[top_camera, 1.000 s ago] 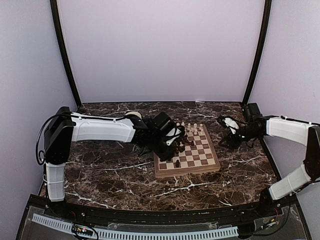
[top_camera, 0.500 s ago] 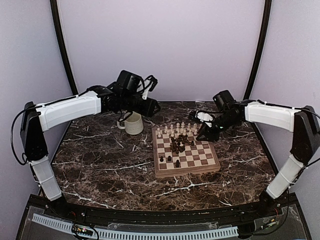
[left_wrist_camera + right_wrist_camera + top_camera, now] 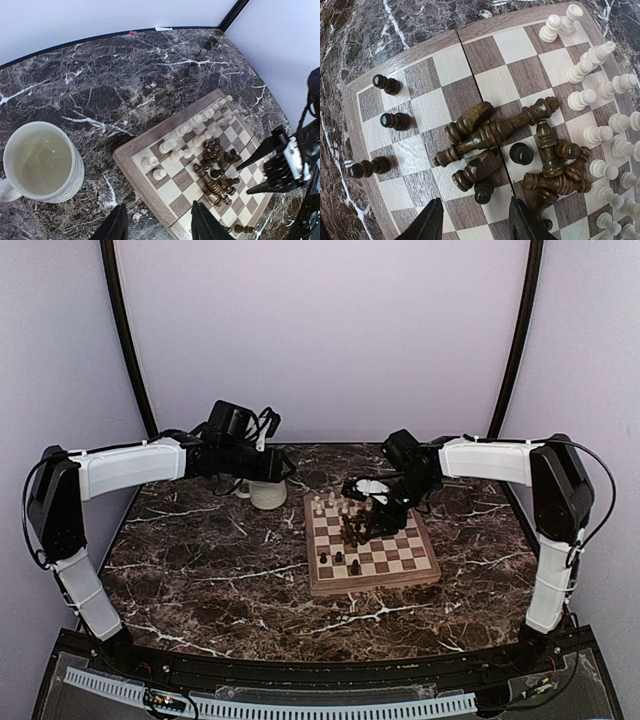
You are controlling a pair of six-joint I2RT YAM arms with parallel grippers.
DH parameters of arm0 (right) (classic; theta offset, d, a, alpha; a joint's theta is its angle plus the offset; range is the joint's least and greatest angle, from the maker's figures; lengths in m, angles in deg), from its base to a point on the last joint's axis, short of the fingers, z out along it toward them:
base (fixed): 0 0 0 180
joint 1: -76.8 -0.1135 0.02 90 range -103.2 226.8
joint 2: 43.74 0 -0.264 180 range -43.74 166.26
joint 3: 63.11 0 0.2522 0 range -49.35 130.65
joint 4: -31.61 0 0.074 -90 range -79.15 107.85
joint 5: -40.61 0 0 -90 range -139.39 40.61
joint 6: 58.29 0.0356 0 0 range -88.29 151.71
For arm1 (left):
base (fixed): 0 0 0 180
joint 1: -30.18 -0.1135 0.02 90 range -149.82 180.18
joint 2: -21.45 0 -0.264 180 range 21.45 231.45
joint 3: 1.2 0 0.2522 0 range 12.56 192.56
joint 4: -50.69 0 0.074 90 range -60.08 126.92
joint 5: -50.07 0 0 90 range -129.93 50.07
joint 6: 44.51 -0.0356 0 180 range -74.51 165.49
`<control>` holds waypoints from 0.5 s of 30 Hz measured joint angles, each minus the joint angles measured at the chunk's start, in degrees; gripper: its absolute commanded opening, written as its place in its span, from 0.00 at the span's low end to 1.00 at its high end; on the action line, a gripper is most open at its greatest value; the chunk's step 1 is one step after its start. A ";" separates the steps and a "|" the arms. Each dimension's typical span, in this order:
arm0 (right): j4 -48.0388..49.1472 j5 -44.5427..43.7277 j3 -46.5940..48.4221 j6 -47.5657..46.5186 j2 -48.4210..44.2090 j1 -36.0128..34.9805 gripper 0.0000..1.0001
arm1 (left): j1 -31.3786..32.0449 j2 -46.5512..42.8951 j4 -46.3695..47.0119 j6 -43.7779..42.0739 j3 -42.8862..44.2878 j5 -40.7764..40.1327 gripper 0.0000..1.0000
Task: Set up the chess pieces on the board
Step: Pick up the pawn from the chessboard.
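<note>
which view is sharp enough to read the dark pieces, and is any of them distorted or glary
Right wrist view: sharpest, the heaped dark chess pieces show their turned shapes, though the board rim bows. Left wrist view: mug and pieces clear, the table far edge curves. Top external view: pieces tiny and soft; no strong glare anywhere.

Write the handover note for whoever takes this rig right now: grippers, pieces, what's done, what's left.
Left gripper: open, empty, raised near the mug, off the board.
Right gripper: open, empty, over the dark heap mid-board.
White pieces: standing in two rows along the far side.
Three dark pieces sit apart toward the near side.
Done: white side looks largely set; exact order too small to check.
Left: pick the heap apart and line up the dark side on the near rows.
</note>
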 measured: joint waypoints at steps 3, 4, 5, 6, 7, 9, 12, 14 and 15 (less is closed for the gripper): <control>-0.46 -0.39 1.55 0.98 1.68 -0.22 0.41 | 0.02 -1.44 1.22 0.39 0.00 0.98 0.46; -0.44 -0.52 1.77 1.20 1.99 -0.22 0.39 | 0.00 -1.64 1.36 0.46 0.00 1.25 0.46; -0.48 -0.76 1.97 1.49 2.27 -0.22 0.38 | 0.00 -1.73 1.62 0.59 0.00 1.57 0.46; -0.57 -0.94 2.27 1.66 2.60 -0.22 0.36 | 0.00 -1.73 1.81 0.66 0.00 1.97 0.45; -0.61 -1.11 2.54 1.88 2.99 -0.22 0.35 | 0.00 -1.73 1.86 0.85 0.00 2.25 0.45; -0.74 -1.33 2.93 2.08 3.69 -0.22 0.33 | 0.00 -1.73 1.90 1.03 0.00 2.62 0.45; -1.03 -1.38 3.32 2.40 4.72 -0.22 0.26 | 0.02 -1.73 2.05 1.27 0.00 3.28 0.45; -1.40 -1.33 3.39 2.64 4.98 -0.22 0.21 | 0.00 -1.73 2.05 1.40 0.00 3.56 0.45; -1.44 -1.36 3.39 2.64 4.98 -0.22 0.19 | 0.00 -1.73 2.05 1.44 0.00 3.67 0.45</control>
